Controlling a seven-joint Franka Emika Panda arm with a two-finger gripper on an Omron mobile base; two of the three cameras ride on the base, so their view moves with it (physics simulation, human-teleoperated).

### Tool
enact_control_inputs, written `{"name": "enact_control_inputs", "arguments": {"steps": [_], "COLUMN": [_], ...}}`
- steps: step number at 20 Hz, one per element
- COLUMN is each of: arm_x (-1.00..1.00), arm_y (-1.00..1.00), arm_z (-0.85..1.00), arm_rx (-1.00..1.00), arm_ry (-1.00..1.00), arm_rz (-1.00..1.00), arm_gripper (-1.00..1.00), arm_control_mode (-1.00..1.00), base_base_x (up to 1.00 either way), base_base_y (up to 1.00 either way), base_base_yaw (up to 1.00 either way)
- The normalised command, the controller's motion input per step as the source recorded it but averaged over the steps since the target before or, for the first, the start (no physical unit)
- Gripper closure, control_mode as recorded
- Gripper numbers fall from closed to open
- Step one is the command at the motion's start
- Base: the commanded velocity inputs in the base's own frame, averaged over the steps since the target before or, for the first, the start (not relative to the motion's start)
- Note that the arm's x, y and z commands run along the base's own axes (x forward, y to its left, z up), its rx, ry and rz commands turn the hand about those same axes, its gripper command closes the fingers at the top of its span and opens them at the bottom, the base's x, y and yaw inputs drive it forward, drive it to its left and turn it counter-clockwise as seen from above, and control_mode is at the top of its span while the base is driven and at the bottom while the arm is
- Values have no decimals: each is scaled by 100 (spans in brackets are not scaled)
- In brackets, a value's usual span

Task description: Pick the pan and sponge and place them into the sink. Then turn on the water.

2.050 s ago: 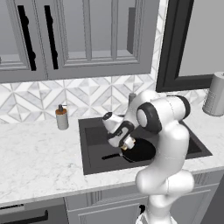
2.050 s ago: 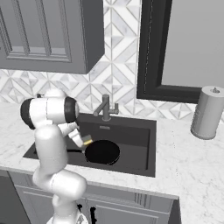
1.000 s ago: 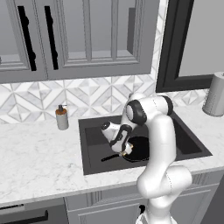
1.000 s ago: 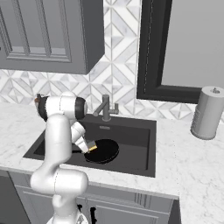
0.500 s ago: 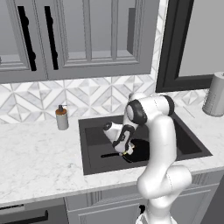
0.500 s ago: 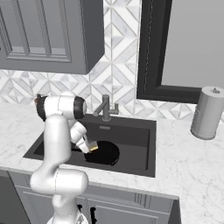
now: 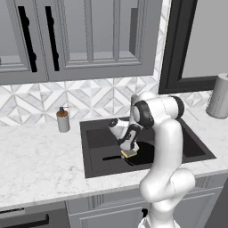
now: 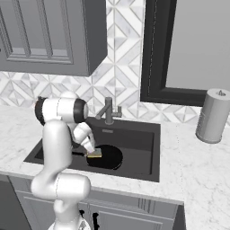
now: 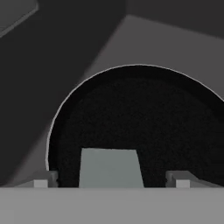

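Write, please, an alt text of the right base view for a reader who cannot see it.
The white arm reaches down into the large dark grey sink, its hand holding a small grey-green and yellow sponge just over the round black frying pan that lies in the basin. A grey metal faucet stands behind.

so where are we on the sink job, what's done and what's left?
Done: the flat black frying pan lies in the dark grey sink. In hand: the gripper hangs over it with the yellow-layered sponge, apparently still held. Left: drop sponge; no water at the grey metal faucet.
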Motion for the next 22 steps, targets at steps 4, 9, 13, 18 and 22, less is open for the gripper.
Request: {"name": "enact_control_inputs", "arguments": {"steps": [4, 9, 13, 18, 22], "arm_x": [-67, -82, -83, -52, -17], "arm_y": [13, 23, 18, 5, -1], "arm_z": [76, 94, 96, 100, 100], "arm_rx": [0, 0, 1, 0, 0], "arm_ry": [-23, -17, -6, 0, 0], "arm_rz": [-3, 0, 0, 1, 10], "arm_gripper": [-100, -100, -100, -100, -100], "arm_control_mode": [-100, -100, -100, -100, -100], "base_base_x": [0, 0, 0, 0, 0], "base_base_y": [0, 0, 0, 0, 0], "base_base_yaw": [0, 0, 0, 0, 0]}}
